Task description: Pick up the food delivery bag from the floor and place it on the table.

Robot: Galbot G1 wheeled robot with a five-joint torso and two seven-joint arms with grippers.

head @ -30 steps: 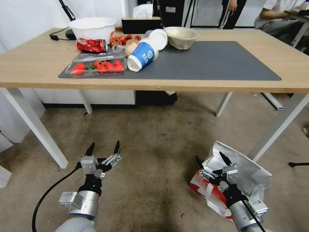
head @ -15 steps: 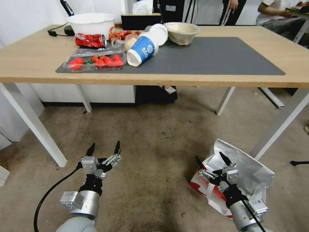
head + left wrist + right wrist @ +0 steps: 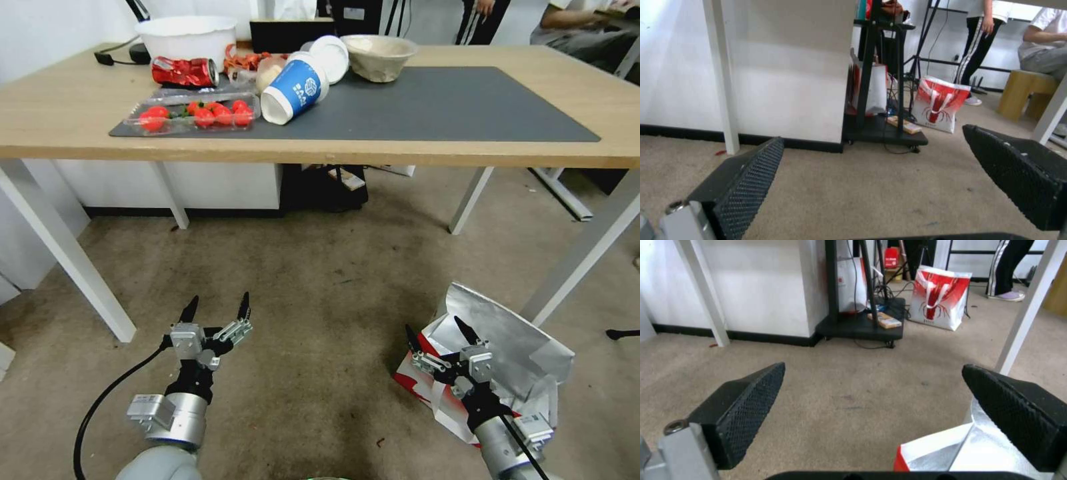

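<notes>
The food delivery bag lies on the floor at the lower right, its silver foil lining open upward and its red face toward the left. My right gripper hovers open just over the bag's near left corner, holding nothing. The right wrist view has that corner below the right gripper. My left gripper hangs open over bare floor at the lower left, and the left wrist view looks out between its spread fingertips. The table with its dark grey mat stands ahead.
A white bowl stands behind the mat, whose left end holds a crushed red can, a tomato tray, a tipped blue cup and a paper bowl. White table legs flank the floor. Beyond stand a black cart and another red-and-white bag.
The whole picture has shifted, with the table sliding up the view, so the camera moved. Both grippers stay open in the same places, and the bag has not moved.
</notes>
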